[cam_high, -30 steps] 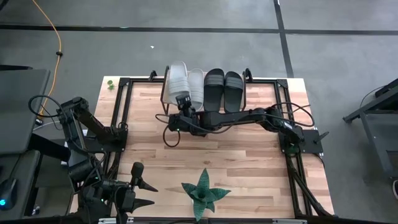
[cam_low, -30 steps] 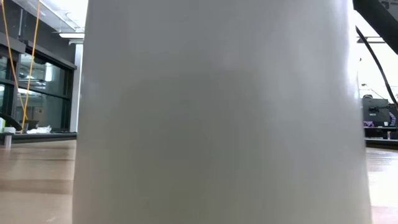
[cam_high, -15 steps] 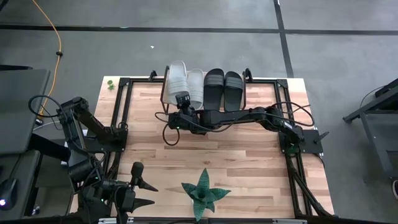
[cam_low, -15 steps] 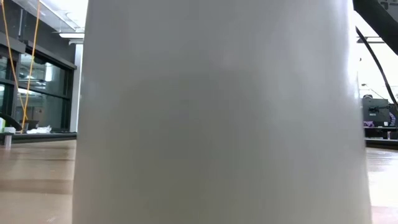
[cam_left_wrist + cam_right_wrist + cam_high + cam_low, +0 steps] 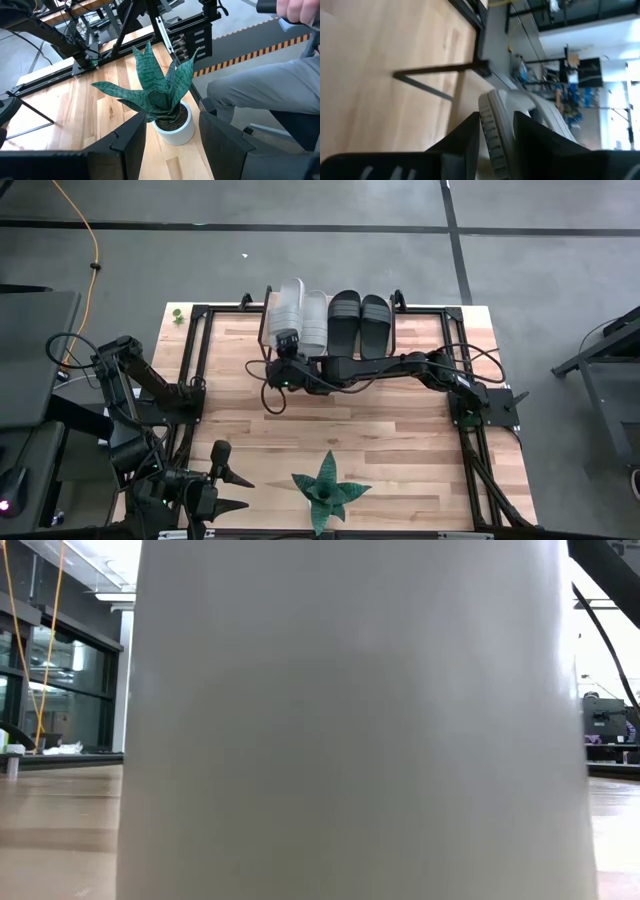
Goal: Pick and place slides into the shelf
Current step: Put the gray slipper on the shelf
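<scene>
Grey concrete floor surrounds the wooden table (image 5: 400, 435), where the shelf (image 5: 268, 365) at its far edge carries all four slides (image 5: 330, 320) side by side. Reaching across, the right gripper (image 5: 287, 343) stands part-open astride the heel of the leftmost pale slide (image 5: 495, 131), while the left gripper (image 5: 170, 145) waits open, empty, near the plant (image 5: 160, 92). A clean release likely means opening wider, then retreating straight back without dragging the slide.

The leftmost pale slide (image 5: 286, 307) now lies nearly square beside its partner (image 5: 314, 316) on the shelf (image 5: 266, 348), no longer tilted outward. The right gripper (image 5: 287, 343) sits slightly farther left, its fingers (image 5: 470, 137) parted around the slide's edge.
</scene>
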Robot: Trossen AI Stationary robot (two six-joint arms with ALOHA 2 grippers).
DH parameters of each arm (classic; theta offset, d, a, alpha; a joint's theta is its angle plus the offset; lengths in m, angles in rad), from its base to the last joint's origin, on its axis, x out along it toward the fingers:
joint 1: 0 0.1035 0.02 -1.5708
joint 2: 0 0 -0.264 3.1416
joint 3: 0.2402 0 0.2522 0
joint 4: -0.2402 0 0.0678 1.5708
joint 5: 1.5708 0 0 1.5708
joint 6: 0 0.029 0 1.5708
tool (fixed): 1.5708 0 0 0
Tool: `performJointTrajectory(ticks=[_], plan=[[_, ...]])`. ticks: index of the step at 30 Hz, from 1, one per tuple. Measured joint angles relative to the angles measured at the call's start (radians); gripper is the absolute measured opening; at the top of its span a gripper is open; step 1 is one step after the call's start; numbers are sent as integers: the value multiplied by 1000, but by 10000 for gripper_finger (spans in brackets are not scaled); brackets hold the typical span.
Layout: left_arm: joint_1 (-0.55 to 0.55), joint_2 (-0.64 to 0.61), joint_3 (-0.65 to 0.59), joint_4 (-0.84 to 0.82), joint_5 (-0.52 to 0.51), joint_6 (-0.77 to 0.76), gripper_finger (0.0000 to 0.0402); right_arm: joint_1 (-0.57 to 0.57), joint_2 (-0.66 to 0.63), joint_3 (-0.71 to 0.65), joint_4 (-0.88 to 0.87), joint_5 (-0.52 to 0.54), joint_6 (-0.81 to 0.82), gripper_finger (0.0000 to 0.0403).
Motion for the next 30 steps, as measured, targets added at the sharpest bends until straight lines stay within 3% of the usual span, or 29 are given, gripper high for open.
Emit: performJointTrajectory(ticks=[4,13,17,21,30], plan=[[0,0,0,0,0,0,170,1,0,0,6,-57,4,107],[0,0,0,0,0,0,170,1,0,0,-70,-44,139,108],[0,0,0,0,4,0,170,0,0,0,-104,-132,199,110],[0,0,0,0,5,0,170,-3,0,0,-90,-174,202,127],[0,0,0,-1,5,0,170,-9,0,0,-20,-144,180,187]])
